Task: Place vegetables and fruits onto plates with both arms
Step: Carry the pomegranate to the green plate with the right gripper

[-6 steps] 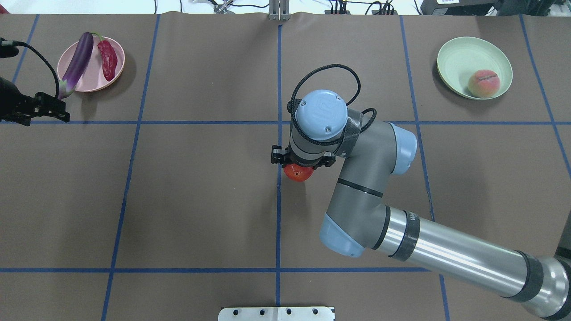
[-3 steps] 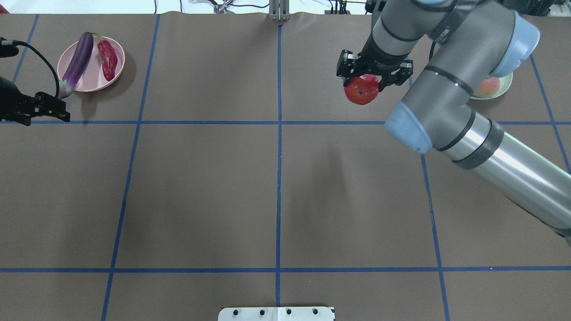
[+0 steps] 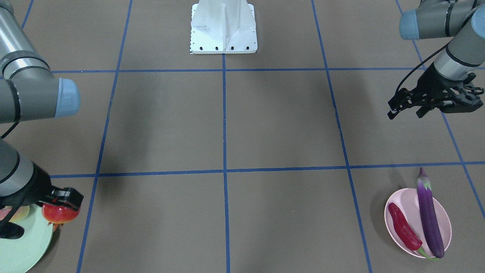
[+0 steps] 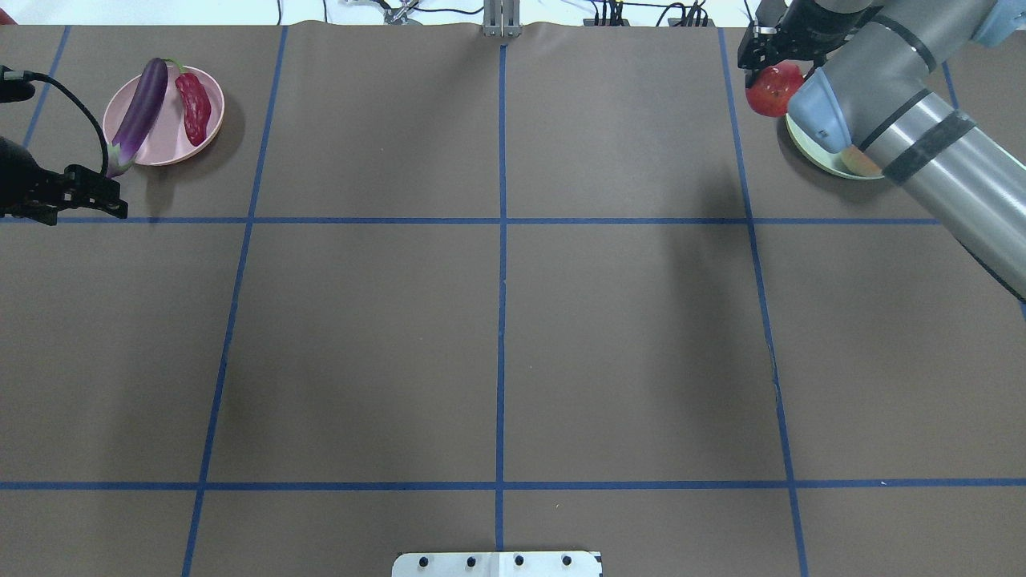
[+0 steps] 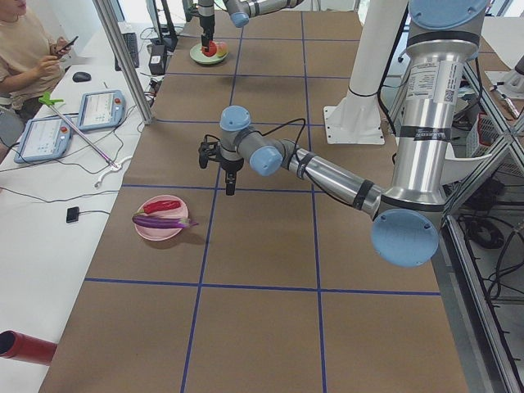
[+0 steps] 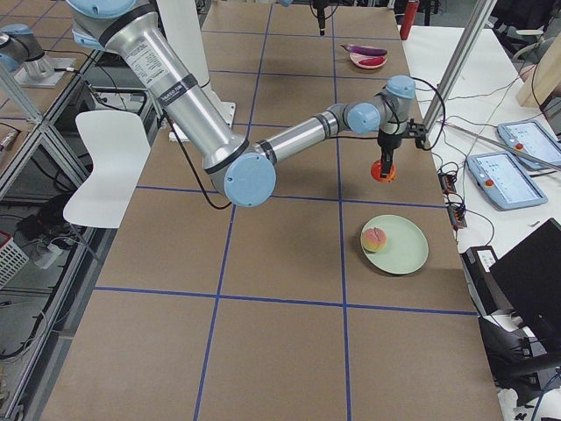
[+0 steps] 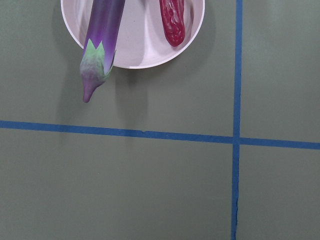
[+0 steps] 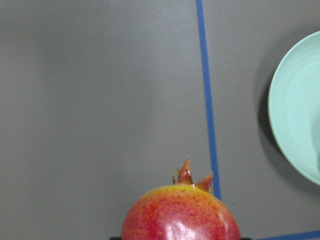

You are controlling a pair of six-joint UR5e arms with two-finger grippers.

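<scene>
Overhead exterior view: pomegranate (image 4: 771, 90) is clamped in the R tool (image 4: 768, 66) and carried clear of the tabletop (image 4: 497, 336), near the mint plate (image 6: 410, 253) but not yet over it. In the R wrist view the rim is seen at the right edge, w/ a blue tape line btw fruit and plate. The plate thus lies outboard of the tool, twd the robot's right, so a short sideways shift is judged needed before release. Peach (image 6: 374, 239) is already sat on that plate, so its bare part should be aimed for. L tool (image 3: 407, 110) is held w/ fingers parted, empty, near the pink plate (image 4: 172, 146), where eggplant (image 4: 143, 108) & chili (image 4: 194, 108) are laid, calyx end overhanging the rim
</scene>
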